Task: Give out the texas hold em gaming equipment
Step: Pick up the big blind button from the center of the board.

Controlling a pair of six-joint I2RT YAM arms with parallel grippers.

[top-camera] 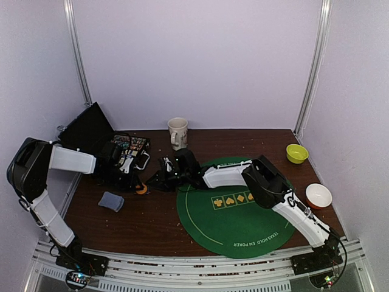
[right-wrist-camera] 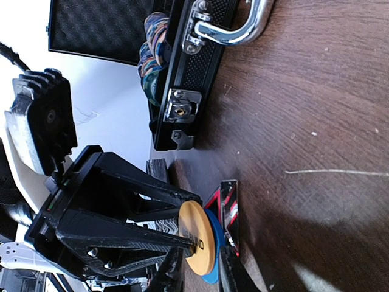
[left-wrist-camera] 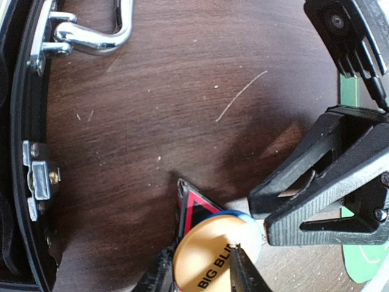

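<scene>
- Left end effector (left-wrist-camera: 202, 266) reached in over the brown surface (top-camera: 140, 225), at 5 o'clock of the open black chip case (top-camera: 124, 149).
- Its fingers (left-wrist-camera: 243, 272) stood close together around the orange big-blind button (left-wrist-camera: 206, 258). One tip lay over the printed face. Still closing on the button.
- A blue disc (right-wrist-camera: 216, 240) sat flat against the back of the big-blind button; the pair stood on edge, tilted up off the wood.
- Right end effector (right-wrist-camera: 202, 274) came in from 3 o'clock, tips meeting the same pair. In its wrist view one finger stood on each side of the two discs with little gap. Could not tell whether it was clamped or only touching.
- A black-and-red piece (left-wrist-camera: 193, 207) stood just beside the discs, at their 11 o'clock in the left wrist view; could not tell what it was.
- Case: chrome handle (left-wrist-camera: 97, 33) and latch (right-wrist-camera: 179, 103) faced the end effectors. Striped poker chips (right-wrist-camera: 153, 45) showed inside.
- Grey-blue card deck (top-camera: 111, 201) lay on the wood at 7 o'clock of the left end effector, well apart from it.
- Green poker mat (top-camera: 237, 228) lay at 4 o'clock of the discs; the right arm crossed over it.
- Beige mug (top-camera: 177, 132) stood at 11 o'clock of the mat, yellow-green bowl (top-camera: 296, 153) at 2 o'clock, orange-rimmed bowl (top-camera: 318, 196) at 3 o'clock.
</scene>
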